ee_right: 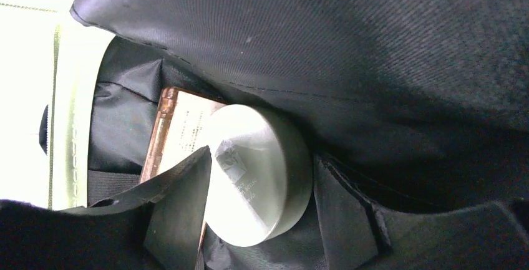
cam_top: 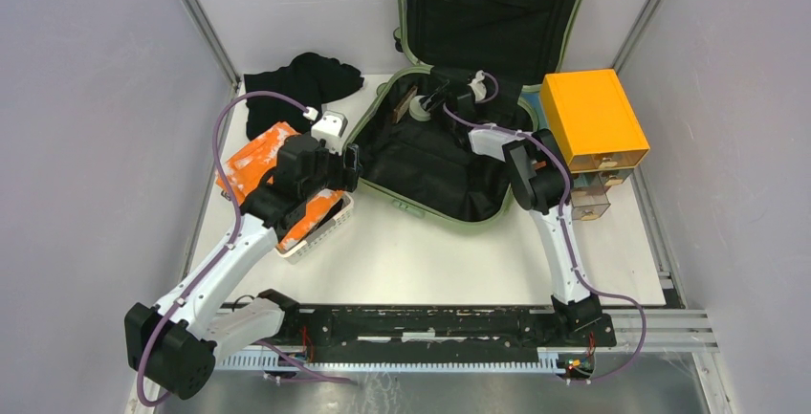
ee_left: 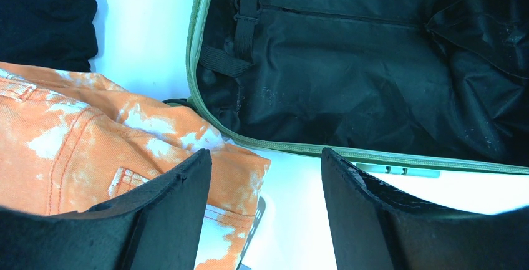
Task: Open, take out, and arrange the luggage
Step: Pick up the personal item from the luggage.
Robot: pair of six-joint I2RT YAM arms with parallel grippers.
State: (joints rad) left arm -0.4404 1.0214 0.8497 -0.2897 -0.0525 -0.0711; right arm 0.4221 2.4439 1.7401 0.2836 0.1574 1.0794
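The luggage (cam_top: 435, 180) lay open at the upper centre of the overhead view. Its lower half was flat on the white surface (cam_top: 449, 261) and its lid stood upright against the back wall, black lining showing in both. The right hand (cam_top: 427, 103) was inside the lower half, near its upper left corner. In the right wrist view its fingers (ee_right: 181, 201) stood apart on either side of a white round disc (ee_right: 268, 176), which lay against the lining on top of a flat brown-edged item (ee_right: 181, 133). The finger on the right of the frame was up against the disc's side, and the hand was closing on it; I could not tell whether the other finger touched the disc.

The left hand (cam_top: 352, 170) hung just beside the left rim of the luggage, over an orange and white garment (cam_top: 253, 161) lying in a white basket (cam_top: 320, 232). In its wrist view the hand (ee_left: 266, 158) was released, with nothing between the fingers. A black cloth (cam_top: 301, 84) lay at the upper left, beyond the basket. An orange box (cam_top: 591, 116) sat on clear drawers (cam_top: 598, 194), touching the right rim of the luggage
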